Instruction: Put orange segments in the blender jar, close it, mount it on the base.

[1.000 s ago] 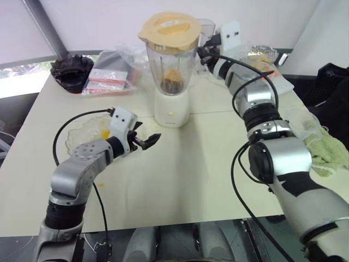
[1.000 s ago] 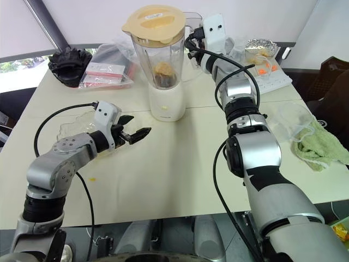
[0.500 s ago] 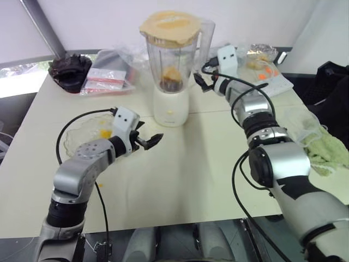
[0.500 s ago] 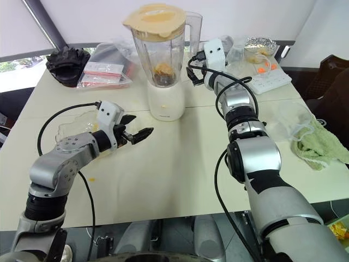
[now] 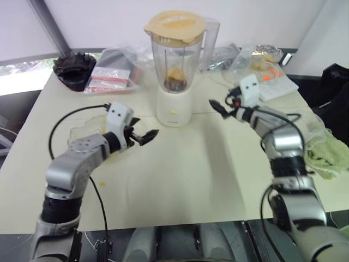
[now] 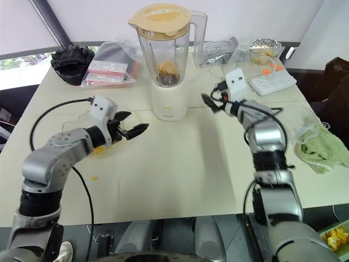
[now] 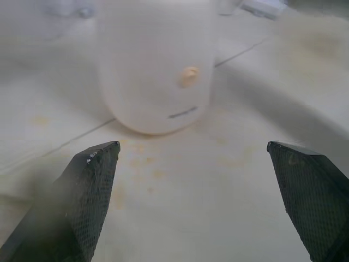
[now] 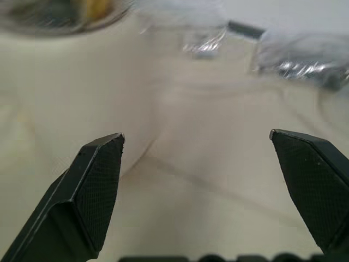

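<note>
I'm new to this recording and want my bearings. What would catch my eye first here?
The blender jar stands mid-table at the far side, mounted on the cream base, capped by its cream lid, with orange segments inside. Both grippers hover open over the table: the left gripper beside a glass bowl, the right gripper right of the base. A black ridged object sits at the far left corner.

The clear blender jar point(image 5: 175, 60) wears a cream lid point(image 5: 174, 26) above a cream-white base point(image 5: 173, 108), orange segments point(image 5: 175, 73) inside.
</note>
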Motion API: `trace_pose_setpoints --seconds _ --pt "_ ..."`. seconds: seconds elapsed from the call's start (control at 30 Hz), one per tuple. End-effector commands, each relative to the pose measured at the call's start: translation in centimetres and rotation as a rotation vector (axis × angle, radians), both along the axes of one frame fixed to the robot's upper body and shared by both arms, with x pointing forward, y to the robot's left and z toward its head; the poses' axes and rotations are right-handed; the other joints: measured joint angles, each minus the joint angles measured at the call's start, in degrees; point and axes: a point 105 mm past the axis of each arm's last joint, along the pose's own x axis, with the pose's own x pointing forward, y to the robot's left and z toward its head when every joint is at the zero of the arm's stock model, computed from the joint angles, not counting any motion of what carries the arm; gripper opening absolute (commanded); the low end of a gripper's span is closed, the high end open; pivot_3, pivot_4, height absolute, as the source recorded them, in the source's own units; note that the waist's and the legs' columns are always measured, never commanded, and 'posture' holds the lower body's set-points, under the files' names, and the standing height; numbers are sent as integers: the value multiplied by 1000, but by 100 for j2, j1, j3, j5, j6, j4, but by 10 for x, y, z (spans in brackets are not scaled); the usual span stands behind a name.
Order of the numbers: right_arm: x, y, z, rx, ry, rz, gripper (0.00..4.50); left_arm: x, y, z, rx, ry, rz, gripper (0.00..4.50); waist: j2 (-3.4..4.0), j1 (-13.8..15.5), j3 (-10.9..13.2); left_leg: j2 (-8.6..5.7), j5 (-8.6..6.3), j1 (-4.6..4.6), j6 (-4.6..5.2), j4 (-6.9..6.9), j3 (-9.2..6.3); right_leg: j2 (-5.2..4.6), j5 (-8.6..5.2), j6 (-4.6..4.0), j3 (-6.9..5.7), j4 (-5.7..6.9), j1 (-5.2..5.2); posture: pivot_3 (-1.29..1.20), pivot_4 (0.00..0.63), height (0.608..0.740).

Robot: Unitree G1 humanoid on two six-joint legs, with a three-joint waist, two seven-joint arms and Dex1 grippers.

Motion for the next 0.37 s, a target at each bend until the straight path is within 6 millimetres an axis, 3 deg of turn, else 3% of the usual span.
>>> trace_pose_setpoints --seconds 0.03,0.2,0.37 --pt "-41 8 38 -9 -98 184 4450 -4 8 22 9 -69 11 4500 -3 -8 1 0 0 1 0 2 1 2 0 -1 -2 0 3 0 150 740" --pt "-82 -4 41 -56 -51 301 4450 -17 19 29 34 -100 16 4500 -12 -24 -1 9 0 15 0 7 7 7 -4 -3 -11 -6 25 0 150 740" --pt "-96 -17 46 -48 -11 327 4450 -32 19 32 46 -116 -24 4500 -13 -31 1 13 0 10 0 7 8 4 -5 -6 -7 -17 24 0 150 740"
